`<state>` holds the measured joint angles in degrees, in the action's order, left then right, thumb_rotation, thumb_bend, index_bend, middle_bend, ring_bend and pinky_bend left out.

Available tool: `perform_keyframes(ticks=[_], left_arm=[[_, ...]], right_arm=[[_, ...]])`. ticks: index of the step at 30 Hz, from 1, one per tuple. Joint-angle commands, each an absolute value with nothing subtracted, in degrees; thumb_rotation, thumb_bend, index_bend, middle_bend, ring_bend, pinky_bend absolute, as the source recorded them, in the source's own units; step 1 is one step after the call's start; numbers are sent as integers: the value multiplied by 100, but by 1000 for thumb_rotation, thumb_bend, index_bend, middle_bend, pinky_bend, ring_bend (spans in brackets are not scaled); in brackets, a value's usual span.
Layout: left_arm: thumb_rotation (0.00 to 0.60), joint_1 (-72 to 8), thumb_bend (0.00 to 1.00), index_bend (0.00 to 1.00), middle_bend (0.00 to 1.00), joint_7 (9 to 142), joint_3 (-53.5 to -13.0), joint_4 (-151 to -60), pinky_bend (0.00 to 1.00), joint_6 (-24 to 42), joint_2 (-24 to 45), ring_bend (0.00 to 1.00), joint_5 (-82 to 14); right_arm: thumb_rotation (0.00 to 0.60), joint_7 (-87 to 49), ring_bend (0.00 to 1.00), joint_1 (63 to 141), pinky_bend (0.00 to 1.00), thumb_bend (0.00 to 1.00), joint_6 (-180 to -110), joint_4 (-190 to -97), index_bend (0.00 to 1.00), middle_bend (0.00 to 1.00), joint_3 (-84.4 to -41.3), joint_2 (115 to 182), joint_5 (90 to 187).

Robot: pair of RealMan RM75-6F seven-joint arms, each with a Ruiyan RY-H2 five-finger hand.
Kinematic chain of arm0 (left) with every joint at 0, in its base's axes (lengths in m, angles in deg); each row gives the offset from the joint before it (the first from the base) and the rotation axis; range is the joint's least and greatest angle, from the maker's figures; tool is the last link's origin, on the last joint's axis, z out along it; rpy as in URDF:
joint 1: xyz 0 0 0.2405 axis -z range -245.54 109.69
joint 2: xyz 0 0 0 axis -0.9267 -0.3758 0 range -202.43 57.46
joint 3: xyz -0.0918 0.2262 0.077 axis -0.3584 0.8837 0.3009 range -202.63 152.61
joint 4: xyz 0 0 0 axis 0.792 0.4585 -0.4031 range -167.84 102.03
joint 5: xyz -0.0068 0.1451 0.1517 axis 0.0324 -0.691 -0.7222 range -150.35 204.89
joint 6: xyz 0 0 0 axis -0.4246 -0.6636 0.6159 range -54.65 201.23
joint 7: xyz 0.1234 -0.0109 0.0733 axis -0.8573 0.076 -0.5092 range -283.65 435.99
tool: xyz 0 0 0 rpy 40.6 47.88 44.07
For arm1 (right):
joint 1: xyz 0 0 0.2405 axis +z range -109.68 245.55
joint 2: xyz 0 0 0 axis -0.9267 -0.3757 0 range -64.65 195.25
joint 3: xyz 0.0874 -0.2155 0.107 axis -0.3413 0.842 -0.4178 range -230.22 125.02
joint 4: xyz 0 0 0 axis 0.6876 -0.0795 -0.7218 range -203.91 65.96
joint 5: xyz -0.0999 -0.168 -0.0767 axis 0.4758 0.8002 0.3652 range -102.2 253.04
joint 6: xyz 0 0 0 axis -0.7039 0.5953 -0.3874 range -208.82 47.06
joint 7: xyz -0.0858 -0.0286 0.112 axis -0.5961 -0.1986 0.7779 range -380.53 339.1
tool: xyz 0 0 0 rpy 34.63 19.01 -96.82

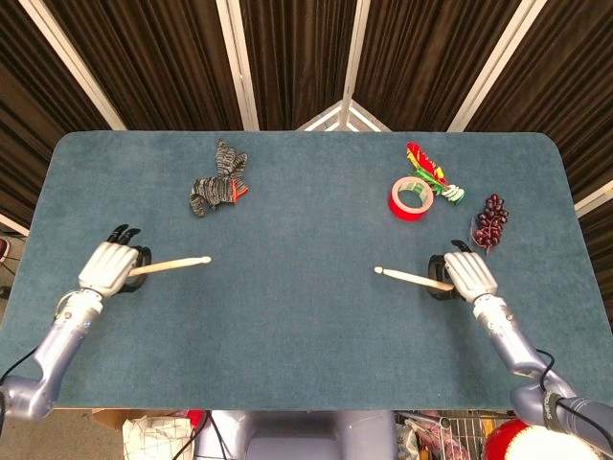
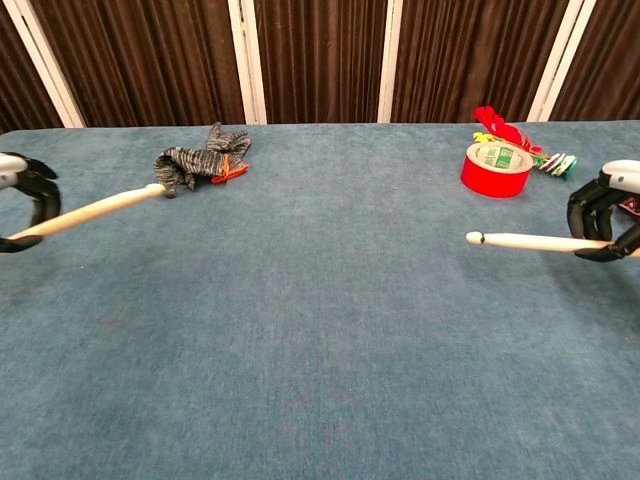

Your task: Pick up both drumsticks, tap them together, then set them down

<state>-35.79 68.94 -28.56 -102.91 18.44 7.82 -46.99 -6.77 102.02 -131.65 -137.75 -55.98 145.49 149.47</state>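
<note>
both sticks held, well apart

head view: our left hand (image 1: 107, 269) grips the left stick (image 1: 170, 264); our right hand (image 1: 467, 276) grips the right stick (image 1: 412, 279), tips pointing inward over the table (image 1: 297, 316).

chest view: both sticks sit above the table.

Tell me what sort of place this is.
Probably a robot test booth, not a home: a table covered in blue felt, dark curtains all around, and unrelated props like a red tape roll and a knitted glove.

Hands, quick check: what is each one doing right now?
Left hand: holds a drumstick, tip pointing inward.
Right hand: holds the other drumstick, tip pointing inward.
</note>
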Motion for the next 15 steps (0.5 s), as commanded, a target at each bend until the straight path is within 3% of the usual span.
perform_keyframes(ticks=[1, 6, 15], left_arm=[[600, -3535, 536, 446, 475, 6829, -2888, -10282, 55, 1885, 829, 75, -4673], [600, -3499, 533, 349, 354, 6684, -2959, -10398, 39, 1926, 660, 32, -4571], [600, -3511, 530, 308, 268, 6473, -3036, -11123, 29, 2105, 14, 0, -4210]], right_arm=[[600, -764, 500, 10191, 95, 192, -13072, -13765, 533, 502, -5599, 14545, 14882], [600, -980, 464, 10214, 95, 150, -12913, -13887, 333, 354, -5672, 14434, 14675], [600, -1376, 452, 10211, 95, 114, -12902, -14544, 306, 308, -5891, 14039, 14380]])
